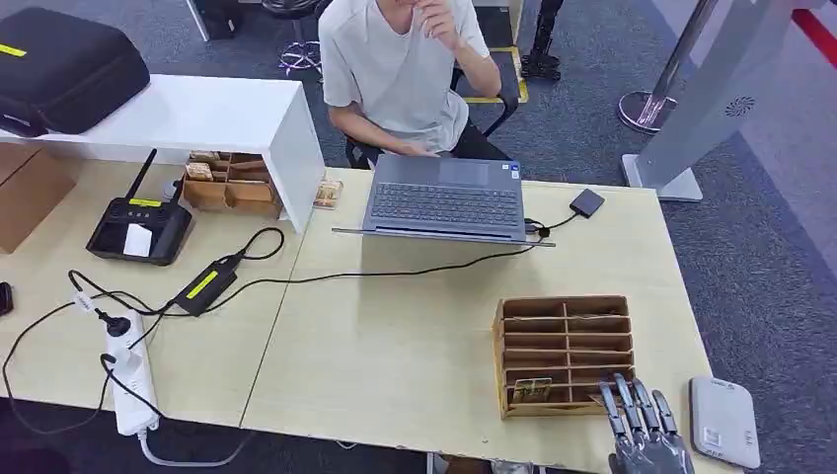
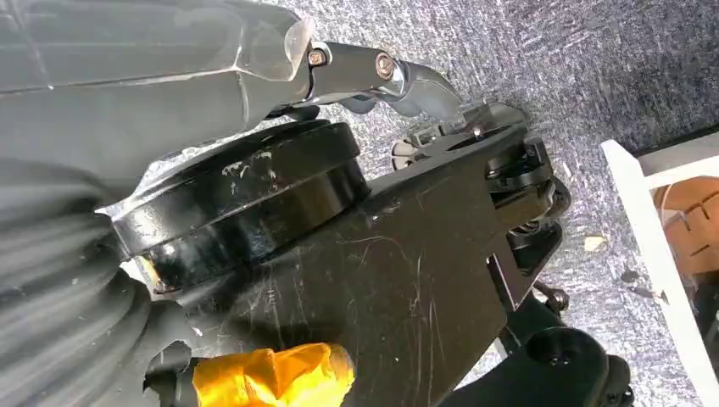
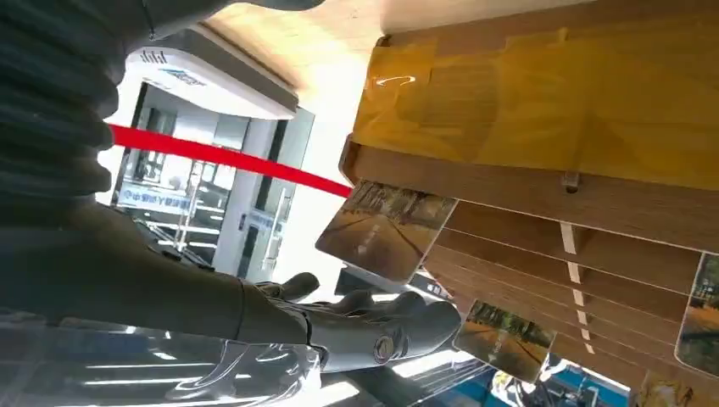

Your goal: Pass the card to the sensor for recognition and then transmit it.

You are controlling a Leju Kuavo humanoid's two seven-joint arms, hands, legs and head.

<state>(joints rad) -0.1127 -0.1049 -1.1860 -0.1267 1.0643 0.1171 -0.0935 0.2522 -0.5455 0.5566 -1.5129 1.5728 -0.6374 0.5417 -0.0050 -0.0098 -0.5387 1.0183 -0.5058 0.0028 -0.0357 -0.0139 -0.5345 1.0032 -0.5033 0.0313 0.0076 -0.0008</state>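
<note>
- Right hand (image 1: pixel 646 432): at the near right corner of the wooden card rack (image 1: pixel 565 352), fingers (image 1: pixel 632 403) extended side by side and released, grasping nothing; fingertips lie at the rack's near edge.
- Right hand, wrist view (image 3: pixel 356 326): the dark fingers lie just beside a picture card (image 3: pixel 386 229) that projects from a rack slot; whether they touch it cannot be told.
- Card in the head view (image 1: pixel 532 389): stands in the rack's nearest row, left of the right hand. Further cards show in other slots in the wrist view.
- Sensor (image 1: pixel 723 420): a flat grey-white pad on the surface, right of the rack and just beside the right hand.
- Left hand: the left wrist view looks toward the carpet past dark body parts; whether its fingers are released or clenched cannot be told.
- Handling, as a judgement: the card is probably thin, light, stiff and glossy, hence slippery on its faces. A pinch across both faces at the projecting edge, then a straight pull along the slot, should avoid bending it.
- Person (image 1: pixel 405 69): seated beyond the rack, behind a laptop (image 1: pixel 444 197).
</note>
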